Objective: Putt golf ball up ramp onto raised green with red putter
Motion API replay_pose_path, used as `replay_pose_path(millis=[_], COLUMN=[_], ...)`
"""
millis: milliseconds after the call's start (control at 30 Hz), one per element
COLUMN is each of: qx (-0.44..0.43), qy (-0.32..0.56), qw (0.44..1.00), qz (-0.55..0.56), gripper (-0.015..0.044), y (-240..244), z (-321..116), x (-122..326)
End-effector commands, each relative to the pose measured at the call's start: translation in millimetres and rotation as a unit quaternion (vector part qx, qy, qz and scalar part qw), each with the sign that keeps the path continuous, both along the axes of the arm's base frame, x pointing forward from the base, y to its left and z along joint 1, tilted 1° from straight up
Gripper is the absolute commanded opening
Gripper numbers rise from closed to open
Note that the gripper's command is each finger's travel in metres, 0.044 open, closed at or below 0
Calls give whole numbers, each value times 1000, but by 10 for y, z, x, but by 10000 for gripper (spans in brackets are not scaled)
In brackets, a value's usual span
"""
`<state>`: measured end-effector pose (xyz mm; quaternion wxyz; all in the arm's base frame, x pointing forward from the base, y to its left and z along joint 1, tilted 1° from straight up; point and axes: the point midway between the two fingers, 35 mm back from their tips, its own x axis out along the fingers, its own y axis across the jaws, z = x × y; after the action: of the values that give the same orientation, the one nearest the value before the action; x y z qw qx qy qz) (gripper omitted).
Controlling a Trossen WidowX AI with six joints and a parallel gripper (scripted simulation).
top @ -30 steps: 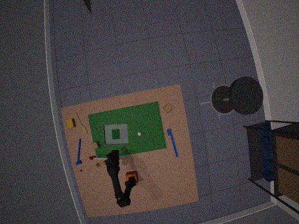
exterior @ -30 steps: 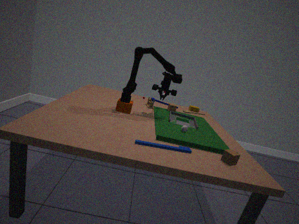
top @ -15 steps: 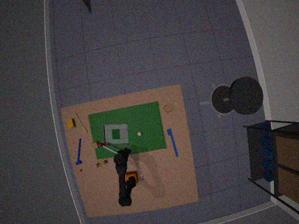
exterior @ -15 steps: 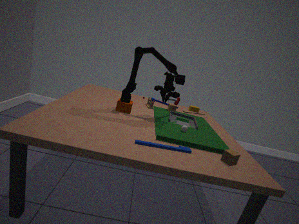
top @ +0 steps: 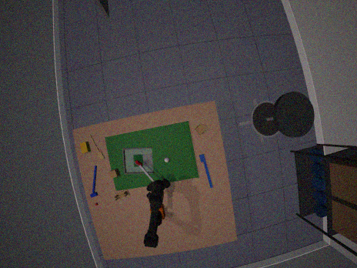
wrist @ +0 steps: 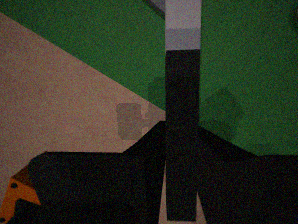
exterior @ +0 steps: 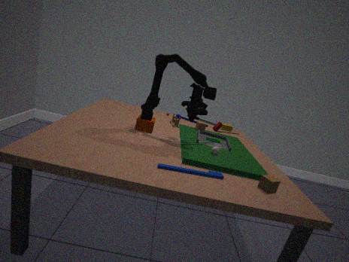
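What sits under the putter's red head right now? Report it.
In the top view the putter extends from the end effector, its red head over the raised green. Whether it touches is unclear. The golf ball lies apart on the mat.

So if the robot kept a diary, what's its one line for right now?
gripper: shut on red putter | putter head: over raised green | golf ball: on green mat, untouched | stage: putter lifted, putt not yet made
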<state>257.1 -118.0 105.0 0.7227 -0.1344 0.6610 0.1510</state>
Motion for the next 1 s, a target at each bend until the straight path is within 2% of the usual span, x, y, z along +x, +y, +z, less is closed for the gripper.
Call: replay_pose_path(millis=[0,667,967], qx=[-3,-20,-21], qy=[3,36,36], qw=[999,942,939], qz=[-54,-333,-341], gripper=[0,0,0], y=[-178,-971,-997], z=[25,97,31], x=[-95,-739,-759])
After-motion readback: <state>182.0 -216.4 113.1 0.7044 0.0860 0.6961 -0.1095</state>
